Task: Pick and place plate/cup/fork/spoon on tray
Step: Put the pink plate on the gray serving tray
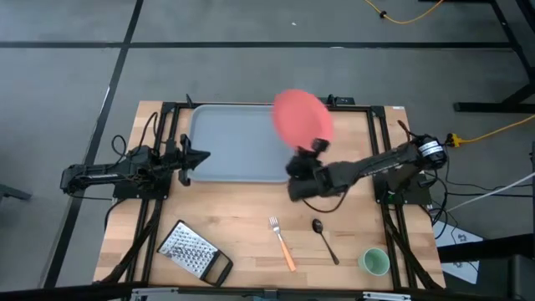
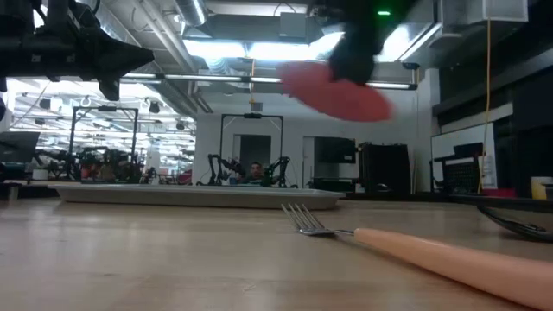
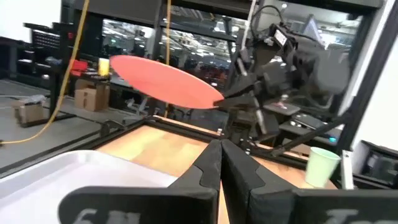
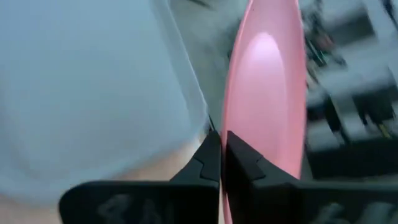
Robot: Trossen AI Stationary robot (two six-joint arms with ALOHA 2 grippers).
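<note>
While the fork [image 1: 282, 242], spoon [image 1: 324, 240] and cup [image 1: 374, 261] lie along the near edge of the worktop [image 1: 242, 209], none of them touching another, the work is going on further back. Beyond them the right hand [image 1: 319, 145] is pinched shut on the rim of the plate [image 1: 302, 116], holding it in the air, tilted, over the right end of the tray [image 1: 226, 146]. The plate looks thin, stiff and light, likely smooth plastic, so an edge pinch like this one seems the only sensible hold. Hanging off one side, it may swivel or slip between the fingers if swung fast. It does not look breakable, but a drop could send it skidding off the tray's raised rim. The left hand [image 1: 194, 156] waits at the tray's left end, its fingers pressed together on nothing. A grater [image 1: 191, 251] sits near the front left corner.
</note>
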